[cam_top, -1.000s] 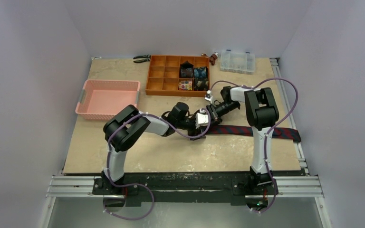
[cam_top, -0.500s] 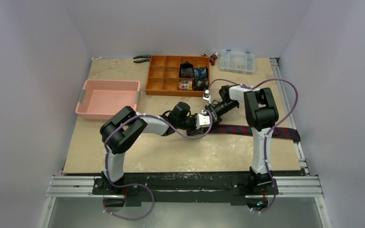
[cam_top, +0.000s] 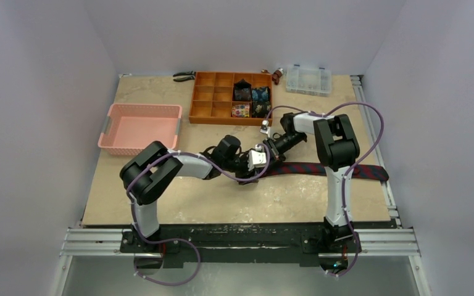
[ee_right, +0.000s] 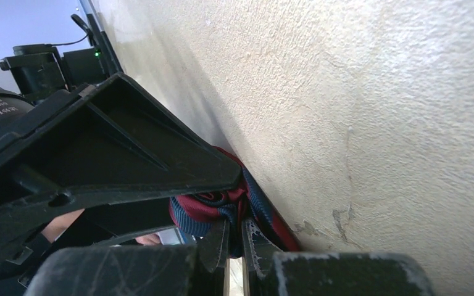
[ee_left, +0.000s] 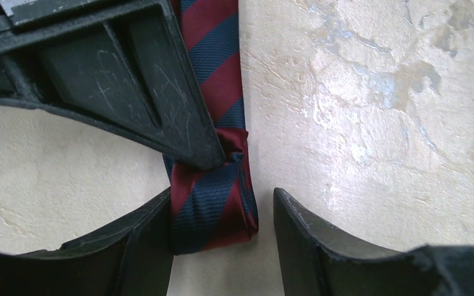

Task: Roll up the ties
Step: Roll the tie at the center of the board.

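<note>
The striped tie (cam_top: 311, 168) lies flat on the table (cam_top: 284, 198), on the near side of the orange tray (cam_top: 202, 98). It stretches from below the tray's right end out toward the table's right edge. The end closest to the tray is folded over into a short loop. The right gripper (ee_right: 236, 229) is clenched, nipping that fold at its tips. The left gripper (ee_left: 222, 200) stands released around the loop, with one finger against its edge and the other just clear. Small rolled ties (cam_top: 260, 95) sit in the tray's right-hand compartments.
</note>
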Robot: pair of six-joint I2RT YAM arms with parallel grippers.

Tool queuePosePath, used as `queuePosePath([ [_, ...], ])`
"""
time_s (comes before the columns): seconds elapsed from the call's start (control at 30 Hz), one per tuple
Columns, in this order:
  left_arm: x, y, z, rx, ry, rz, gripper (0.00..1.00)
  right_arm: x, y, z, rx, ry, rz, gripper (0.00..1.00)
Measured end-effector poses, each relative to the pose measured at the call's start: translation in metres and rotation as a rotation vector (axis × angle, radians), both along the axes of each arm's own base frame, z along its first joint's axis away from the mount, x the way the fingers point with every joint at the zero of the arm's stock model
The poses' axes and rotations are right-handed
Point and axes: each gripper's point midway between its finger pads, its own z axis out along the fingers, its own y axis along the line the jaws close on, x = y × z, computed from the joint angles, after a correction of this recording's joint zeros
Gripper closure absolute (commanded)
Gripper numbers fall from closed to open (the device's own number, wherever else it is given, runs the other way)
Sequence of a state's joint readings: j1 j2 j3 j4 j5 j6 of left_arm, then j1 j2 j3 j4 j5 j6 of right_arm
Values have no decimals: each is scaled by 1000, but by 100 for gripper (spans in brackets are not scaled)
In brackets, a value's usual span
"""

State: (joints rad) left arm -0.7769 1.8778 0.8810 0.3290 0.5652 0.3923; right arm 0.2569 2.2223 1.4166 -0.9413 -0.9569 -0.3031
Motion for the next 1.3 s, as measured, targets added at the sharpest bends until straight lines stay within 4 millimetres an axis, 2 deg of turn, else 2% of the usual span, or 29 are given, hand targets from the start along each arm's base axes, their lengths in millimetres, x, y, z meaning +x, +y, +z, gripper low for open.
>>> queuePosePath([
  [0.23,-2,9,6,-2,23,17,46,-2,0,0,-9,-6,-1,100],
  [0.57,-3,6,9,-7,52,19,41,-3,2,1,-29,-30,5,100],
  [0.7,1,0,12,-19,68,32,52,-3,3,1,-35,-40,8,100],
  [0.93,6,-4,8,-18,65,31,81,-3,4,2,-48,-50,10,99],
  [1.07,7,-4,8,-13,41,15,94,-2,4,3,-48,-63,9,70],
  [1.2,8,-3,8,-13,26,2,100,6,-5,14,-66,-149,15,51],
  [1.3,8,0,8,-15,35,-9,100,25,-24,34,-87,-315,23,37],
])
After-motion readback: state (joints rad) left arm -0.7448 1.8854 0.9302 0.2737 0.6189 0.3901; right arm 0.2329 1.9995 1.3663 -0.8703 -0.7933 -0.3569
